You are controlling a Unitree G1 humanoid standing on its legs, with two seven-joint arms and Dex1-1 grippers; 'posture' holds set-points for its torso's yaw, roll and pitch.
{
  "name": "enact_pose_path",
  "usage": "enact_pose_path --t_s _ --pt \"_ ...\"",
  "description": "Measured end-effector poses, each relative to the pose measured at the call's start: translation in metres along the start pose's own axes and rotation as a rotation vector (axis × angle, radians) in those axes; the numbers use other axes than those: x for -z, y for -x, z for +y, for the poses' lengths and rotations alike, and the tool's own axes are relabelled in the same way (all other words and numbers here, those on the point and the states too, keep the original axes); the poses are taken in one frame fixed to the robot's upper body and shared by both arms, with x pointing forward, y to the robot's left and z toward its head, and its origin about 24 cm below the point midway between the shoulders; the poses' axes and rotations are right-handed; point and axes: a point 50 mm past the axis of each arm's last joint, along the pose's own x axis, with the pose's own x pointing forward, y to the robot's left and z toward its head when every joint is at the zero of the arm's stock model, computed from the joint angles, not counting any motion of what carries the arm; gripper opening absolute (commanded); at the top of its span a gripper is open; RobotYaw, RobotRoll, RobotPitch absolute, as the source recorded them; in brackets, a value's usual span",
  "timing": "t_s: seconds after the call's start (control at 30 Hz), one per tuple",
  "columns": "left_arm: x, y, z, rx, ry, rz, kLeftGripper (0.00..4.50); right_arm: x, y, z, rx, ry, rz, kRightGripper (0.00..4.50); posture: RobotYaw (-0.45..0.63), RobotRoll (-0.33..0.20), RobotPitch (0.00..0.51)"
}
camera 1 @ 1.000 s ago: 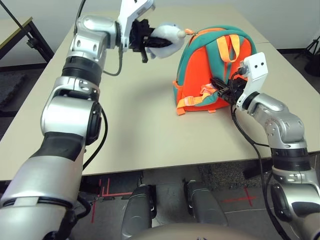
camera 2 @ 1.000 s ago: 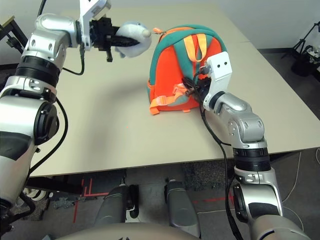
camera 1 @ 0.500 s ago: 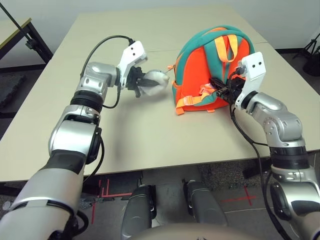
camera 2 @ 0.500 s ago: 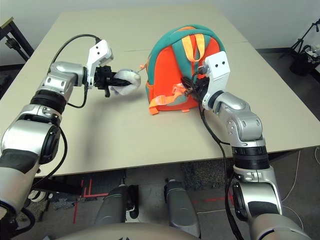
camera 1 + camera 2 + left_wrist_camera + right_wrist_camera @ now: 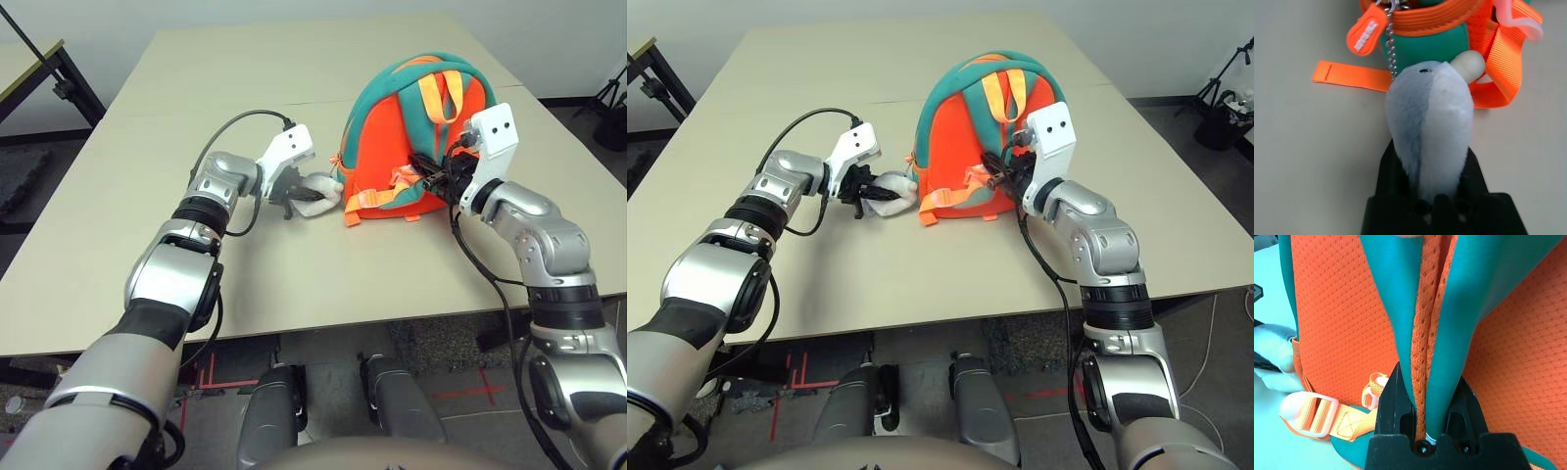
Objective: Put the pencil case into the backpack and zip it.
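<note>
The orange backpack [image 5: 416, 137] with teal trim stands upright on the beige table [image 5: 196, 117], right of centre in the head views. Its straps face the camera. The pencil case cannot be seen from any angle. At the lower left corner of the backpack, the grey-white plush fish toy [image 5: 1430, 127] lies on the tabletop, joined to the bag by a small bead chain [image 5: 1391, 46] beside an orange zipper tag [image 5: 1366, 29]. The left gripper [image 5: 299, 194] reaches in from the left of the frame, its two black fingers set on either side of the toy's tail end, pinching it. The right gripper [image 5: 1422, 423] is at the middle of the backpack's strap side, its fingers pressed together on a fold of teal and orange fabric [image 5: 1425, 333].
</note>
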Motion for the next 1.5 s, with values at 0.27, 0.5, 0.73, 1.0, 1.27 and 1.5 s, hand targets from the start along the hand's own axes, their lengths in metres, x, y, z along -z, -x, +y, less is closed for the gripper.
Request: enact_pose_path --t_s 0.27,0.5,0.73,1.0,1.27,1.5 --pt "-0.022 0.035 0.012 0.031 0.072 -0.115 4.50 -0.007 0.012 -0.004 -0.109 -0.033 0.086 3.66 -0.20 0.000 0.097" --pt "-0.033 0.064 0.012 0.034 0.059 -0.145 4.50 -0.022 0.036 -0.014 -0.201 -0.041 0.182 4.46 -0.20 0.000 0.107" --pt "-0.026 0.079 0.009 0.012 0.088 -0.140 4.50 -0.033 0.061 -0.023 -0.253 -0.070 0.238 4.46 -0.21 0.000 0.111" --pt "-0.012 0.111 0.004 -0.085 0.188 -0.251 4.50 -0.027 0.087 -0.057 -0.045 -0.100 0.218 4.46 -0.19 0.000 0.121" --pt "0.032 0.130 -0.007 -0.315 0.335 -0.372 4.50 -0.002 0.094 -0.090 0.287 -0.112 0.109 4.46 -0.16 0.000 0.139" --pt "0.057 0.137 -0.011 -0.579 0.422 -0.544 4.50 0.018 0.092 -0.103 0.483 -0.137 -0.018 4.46 -0.15 0.000 0.146"
